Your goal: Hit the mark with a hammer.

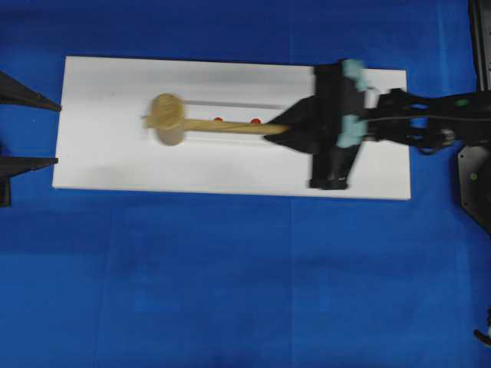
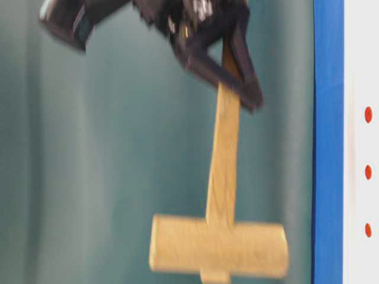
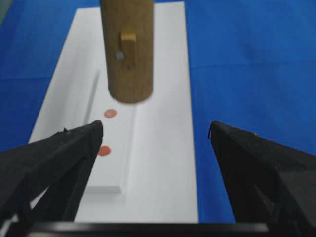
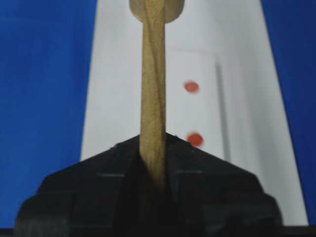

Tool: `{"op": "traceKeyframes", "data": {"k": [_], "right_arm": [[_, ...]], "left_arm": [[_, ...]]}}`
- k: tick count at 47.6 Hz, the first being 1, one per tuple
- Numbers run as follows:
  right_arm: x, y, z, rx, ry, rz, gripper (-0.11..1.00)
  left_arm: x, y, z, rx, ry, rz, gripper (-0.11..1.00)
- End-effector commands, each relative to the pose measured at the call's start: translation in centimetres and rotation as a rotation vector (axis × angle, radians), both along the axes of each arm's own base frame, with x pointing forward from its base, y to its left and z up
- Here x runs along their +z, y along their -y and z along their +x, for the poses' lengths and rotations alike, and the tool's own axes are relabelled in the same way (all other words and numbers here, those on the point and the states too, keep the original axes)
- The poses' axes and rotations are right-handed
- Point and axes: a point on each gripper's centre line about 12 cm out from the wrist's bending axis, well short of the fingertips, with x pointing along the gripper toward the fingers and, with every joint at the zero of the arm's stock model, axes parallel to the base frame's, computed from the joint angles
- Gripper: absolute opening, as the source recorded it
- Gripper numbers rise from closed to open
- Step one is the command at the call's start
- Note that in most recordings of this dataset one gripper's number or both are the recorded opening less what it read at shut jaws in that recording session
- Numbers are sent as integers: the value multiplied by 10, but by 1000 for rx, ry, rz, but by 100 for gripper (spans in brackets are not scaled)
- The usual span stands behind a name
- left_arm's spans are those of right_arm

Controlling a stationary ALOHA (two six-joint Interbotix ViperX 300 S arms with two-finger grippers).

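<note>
Clamped in my right claw (image 1: 295,129), the hammer (image 1: 211,126) is stretching leftward, its head hanging over the strip, hiding the mark beneath. Left claw (image 3: 155,136) is waiting spread apart, empty, farther left.

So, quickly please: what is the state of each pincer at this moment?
Left pincer: open, holding nothing.
Right pincer: closed on the handle of the hammer.
</note>
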Motion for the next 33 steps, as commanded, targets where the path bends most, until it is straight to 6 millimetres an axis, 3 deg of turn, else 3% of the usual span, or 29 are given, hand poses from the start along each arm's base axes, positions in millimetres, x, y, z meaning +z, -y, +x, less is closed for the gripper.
{"op": "traceKeyframes", "data": {"k": [1, 10, 20, 33], "right_arm": [[20, -1, 23, 14, 44, -6, 2], [20, -2, 41, 37, 27, -5, 2], [20, -2, 41, 38, 26, -8, 2], [19, -2, 41, 35, 28, -8, 2]], "left_arm": [[4, 0, 2, 4, 10, -10, 87], [4, 0, 2, 5, 10, -15, 87], [2, -1, 5, 9, 18, -28, 87], [-2, -2, 24, 14, 97, -44, 88]]}}
